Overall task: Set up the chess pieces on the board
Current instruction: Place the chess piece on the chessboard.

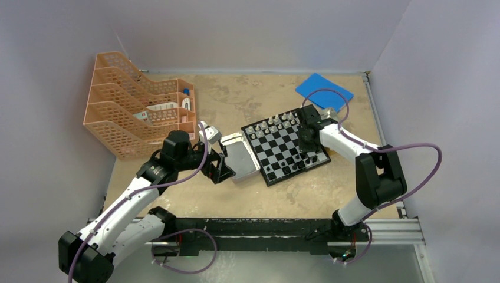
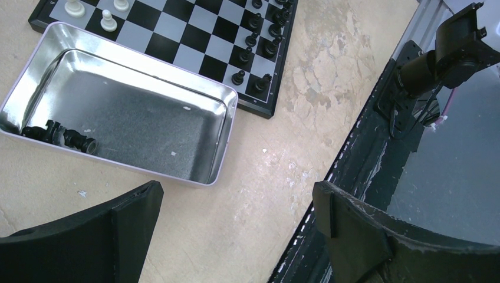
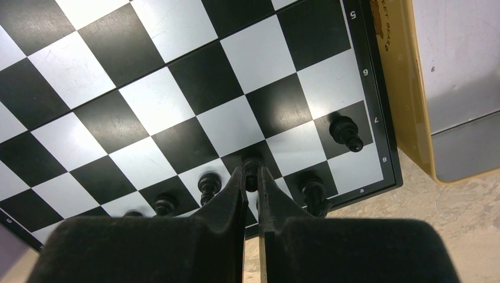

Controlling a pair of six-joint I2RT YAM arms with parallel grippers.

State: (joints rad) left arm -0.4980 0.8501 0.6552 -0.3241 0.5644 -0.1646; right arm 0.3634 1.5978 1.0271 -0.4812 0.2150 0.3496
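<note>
The board (image 1: 282,144) lies mid-table, with white chess pieces (image 1: 274,122) along its far side and black ones (image 1: 295,165) along its near side. My right gripper (image 1: 305,144) is low over the board's right near corner. In the right wrist view it (image 3: 252,177) is shut on a small black piece (image 3: 252,166) over a dark square, with black pieces (image 3: 209,186) on either side and a pawn (image 3: 345,132) by the edge. My left gripper (image 2: 236,191) hangs open and empty over bare table, beside an open silver tin (image 2: 135,112) that holds a few black pieces (image 2: 65,137).
An orange stacked tray rack (image 1: 141,112) stands at the back left. A blue pad (image 1: 324,91) lies behind the board. The silver tin (image 1: 243,159) touches the board's left side. A yellowish box edge (image 3: 413,88) runs along the board's right. The black front rail (image 1: 265,227) borders the table.
</note>
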